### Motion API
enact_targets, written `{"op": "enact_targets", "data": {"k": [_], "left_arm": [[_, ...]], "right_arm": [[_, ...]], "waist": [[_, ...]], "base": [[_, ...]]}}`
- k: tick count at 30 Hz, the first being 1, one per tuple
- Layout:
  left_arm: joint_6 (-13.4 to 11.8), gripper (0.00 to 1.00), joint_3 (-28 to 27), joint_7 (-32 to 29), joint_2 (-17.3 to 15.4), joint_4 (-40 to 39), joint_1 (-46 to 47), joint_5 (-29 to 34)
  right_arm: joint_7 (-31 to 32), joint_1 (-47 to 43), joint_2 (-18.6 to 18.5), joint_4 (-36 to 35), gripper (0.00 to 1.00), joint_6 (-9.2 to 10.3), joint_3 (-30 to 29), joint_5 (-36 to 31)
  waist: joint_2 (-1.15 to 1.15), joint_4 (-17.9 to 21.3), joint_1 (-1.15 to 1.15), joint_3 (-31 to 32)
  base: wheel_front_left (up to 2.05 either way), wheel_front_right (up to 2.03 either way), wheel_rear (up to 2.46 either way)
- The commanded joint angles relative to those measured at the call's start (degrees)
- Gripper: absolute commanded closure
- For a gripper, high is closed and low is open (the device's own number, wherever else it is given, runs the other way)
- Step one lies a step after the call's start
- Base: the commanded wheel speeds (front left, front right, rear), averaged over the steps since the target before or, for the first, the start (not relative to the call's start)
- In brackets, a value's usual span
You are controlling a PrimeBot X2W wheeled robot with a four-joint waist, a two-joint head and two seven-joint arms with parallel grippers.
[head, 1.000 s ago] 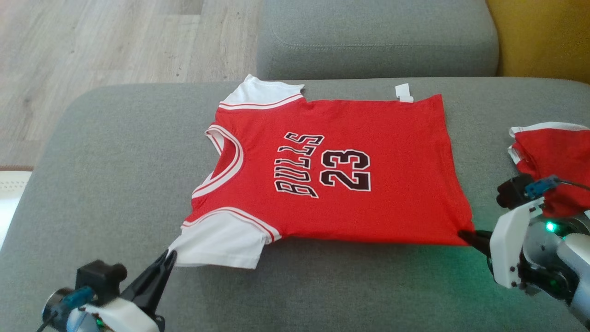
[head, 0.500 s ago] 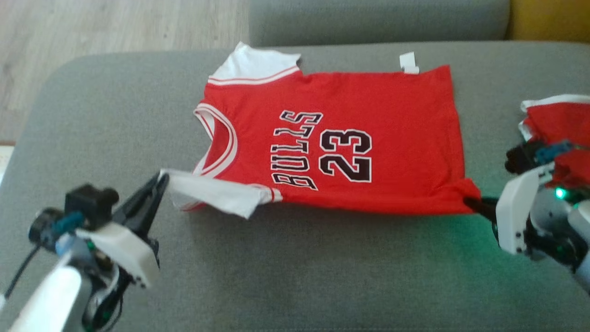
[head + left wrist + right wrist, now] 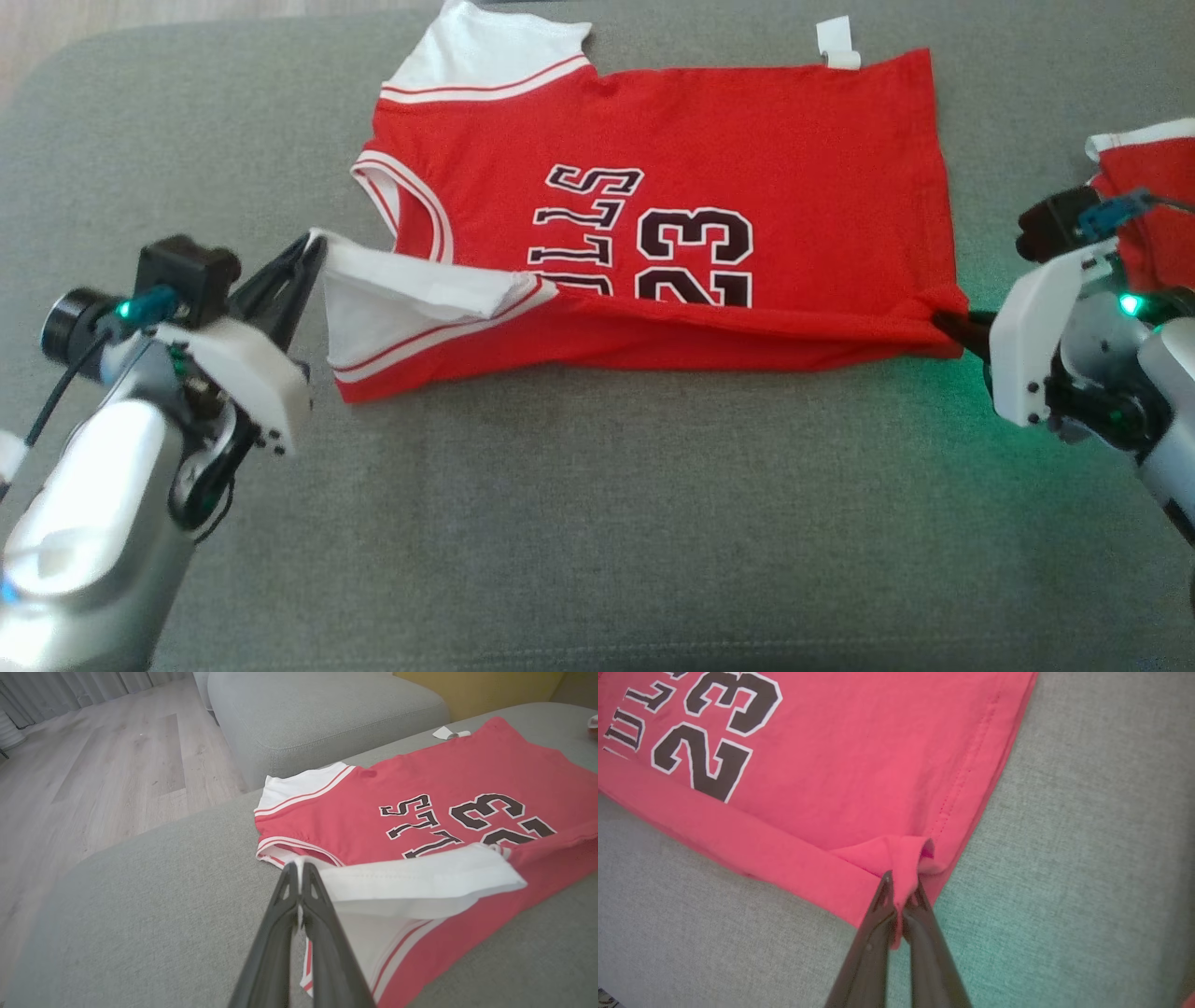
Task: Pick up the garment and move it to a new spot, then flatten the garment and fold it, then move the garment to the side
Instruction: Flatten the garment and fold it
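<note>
The garment (image 3: 709, 131) is a red jersey with white sleeves and black "BULLS 23" print, spread on the grey cushion. Its near long edge is lifted and rolled over onto the print. My left gripper (image 3: 317, 245) is shut on the tip of the near white sleeve (image 3: 411, 882), holding it raised. At the right, my right gripper (image 3: 938, 319) is shut on the near hem corner (image 3: 903, 858), where the red cloth bunches between the fingers. The far sleeve (image 3: 485, 51) lies flat.
A second red and white garment (image 3: 1153, 201) lies crumpled at the right edge behind my right wrist. A white tag (image 3: 836, 42) sticks out at the jersey's far edge. Another grey cushion (image 3: 317, 714) and wooden floor (image 3: 93, 774) lie beyond. Bare cushion (image 3: 607, 523) stretches in front.
Both grippers have lifted the jersey's near edge and carried it away from me over the print, covering the lower letters. The head view has also tilted down, shifting the whole picture.
</note>
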State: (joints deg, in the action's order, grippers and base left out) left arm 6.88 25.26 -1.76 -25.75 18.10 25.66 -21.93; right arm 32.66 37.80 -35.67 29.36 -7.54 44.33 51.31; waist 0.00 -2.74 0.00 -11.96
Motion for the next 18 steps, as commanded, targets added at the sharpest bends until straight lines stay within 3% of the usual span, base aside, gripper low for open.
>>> {"op": "enact_targets", "data": {"k": [1,11,12,13,14,15,18], "left_arm": [[0.1,1.0,-2.1,0.7,-1.6,-0.8,4.0,0.6],[0.5,1.0,2.7,4.4,-0.3,10.0,14.9,2.8],[0.5,1.0,3.1,5.0,-0.1,11.2,16.0,3.1],[0.5,0.97,3.4,5.8,0.2,12.5,17.1,3.4],[0.3,0.09,3.4,6.7,0.5,13.8,18.2,3.7],[-0.2,0.0,3.4,7.7,0.9,15.2,19.1,4.1],[-2.6,0.0,1.9,11.5,2.7,18.9,21.0,3.6]], "right_arm": [[0.0,1.3,-0.6,-0.7,1.0,0.05,-0.6,-0.5],[0.3,5.3,1.8,1.8,1.0,0.05,0.1,-1.4],[-0.3,6.0,2.0,2.3,0.37,0.05,-0.2,-1.9],[-0.9,6.7,2.4,3.0,0.0,0.05,-0.4,-2.4],[-2.0,7.5,2.9,3.5,0.0,0.05,-0.6,-3.1],[-3.4,8.3,3.4,4.3,0.0,0.05,-1.3,-3.8],[-9.1,10.4,5.4,7.1,0.0,0.05,-3.8,-5.7]], "waist": [[0.0,0.3,0.0,-0.5],[0.0,1.5,0.0,-2.4],[0.0,1.6,0.0,-2.6],[0.0,1.7,0.0,-2.7],[0.0,1.8,0.0,-2.8],[0.0,1.8,0.0,-2.9],[0.0,1.9,0.0,-2.6]], "base": [[0.0,0.0,0.0],[0.0,0.0,0.0],[0.0,0.0,0.0],[0.0,0.0,0.0],[0.0,0.0,0.0],[0.0,0.0,0.0],[0.0,0.0,0.0]]}}
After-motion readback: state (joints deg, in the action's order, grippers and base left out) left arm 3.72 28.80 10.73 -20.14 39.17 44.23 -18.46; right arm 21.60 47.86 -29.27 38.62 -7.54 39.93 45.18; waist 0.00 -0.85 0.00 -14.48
